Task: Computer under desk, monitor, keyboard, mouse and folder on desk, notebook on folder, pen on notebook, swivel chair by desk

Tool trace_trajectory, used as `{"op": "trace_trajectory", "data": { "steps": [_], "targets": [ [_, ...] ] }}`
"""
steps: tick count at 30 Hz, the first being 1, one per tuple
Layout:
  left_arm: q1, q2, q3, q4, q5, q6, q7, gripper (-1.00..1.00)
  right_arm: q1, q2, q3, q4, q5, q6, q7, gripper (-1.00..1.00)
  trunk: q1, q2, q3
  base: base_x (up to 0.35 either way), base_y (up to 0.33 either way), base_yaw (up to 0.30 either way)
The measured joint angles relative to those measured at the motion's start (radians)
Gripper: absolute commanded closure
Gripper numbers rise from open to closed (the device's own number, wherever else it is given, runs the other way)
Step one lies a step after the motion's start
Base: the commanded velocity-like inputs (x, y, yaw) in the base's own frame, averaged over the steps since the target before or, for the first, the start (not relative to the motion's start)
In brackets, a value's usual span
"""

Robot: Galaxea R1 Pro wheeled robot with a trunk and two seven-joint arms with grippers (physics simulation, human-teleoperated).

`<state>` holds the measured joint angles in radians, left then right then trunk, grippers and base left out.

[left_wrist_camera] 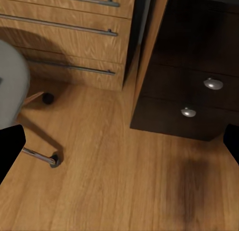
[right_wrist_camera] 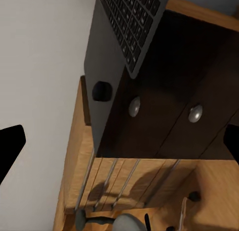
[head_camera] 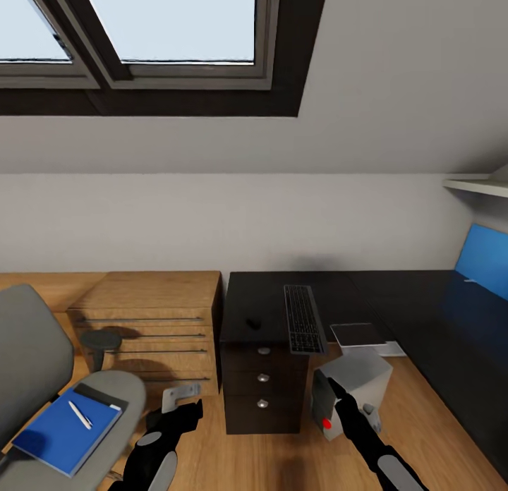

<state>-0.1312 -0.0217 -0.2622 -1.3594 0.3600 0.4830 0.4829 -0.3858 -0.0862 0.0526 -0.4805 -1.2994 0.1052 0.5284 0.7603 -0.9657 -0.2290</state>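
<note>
Clearly the flat bright blue folder (head_camera: 67, 431) on the grey swivel chair (head_camera: 42, 378) seat lies just left of the spread, empty left hand (head_camera: 182, 406), nearer than the likewise spread, empty right hand (head_camera: 333, 386) beside the black surface (head_camera: 262, 304).

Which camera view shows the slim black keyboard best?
The head view is best: the slim black keyboard lies whole on the long black desk, its near end just past the front edge. The right wrist view shows part of its keys from a steep angle. The left wrist view gives drawer fronts.
</note>
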Motion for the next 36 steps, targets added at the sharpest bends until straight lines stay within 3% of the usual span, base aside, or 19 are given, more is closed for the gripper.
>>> {"op": "trace_trajectory", "data": {
  "steps": [10, 36],
  "targets": [
    [0.03, 0.002, 0.0, -0.046, -0.001, 0.001, 0.0, -1.0, 0.0, 0.001, 0.002, 0.0, -0.003, 0.001, 0.0, -1.0, 0.038, -0.07, -0.031, 0.0, 0.0, 0.0],
    [0.032, 0.002, -0.007, -0.048, 0.0, 0.002, 0.0, -1.0, 0.0, 0.001, 0.001, 0.0, -0.003, 0.001, -0.002, -1.0, 0.138, -0.252, -0.113, 0.0, 0.0, 0.0]
  ]
}}
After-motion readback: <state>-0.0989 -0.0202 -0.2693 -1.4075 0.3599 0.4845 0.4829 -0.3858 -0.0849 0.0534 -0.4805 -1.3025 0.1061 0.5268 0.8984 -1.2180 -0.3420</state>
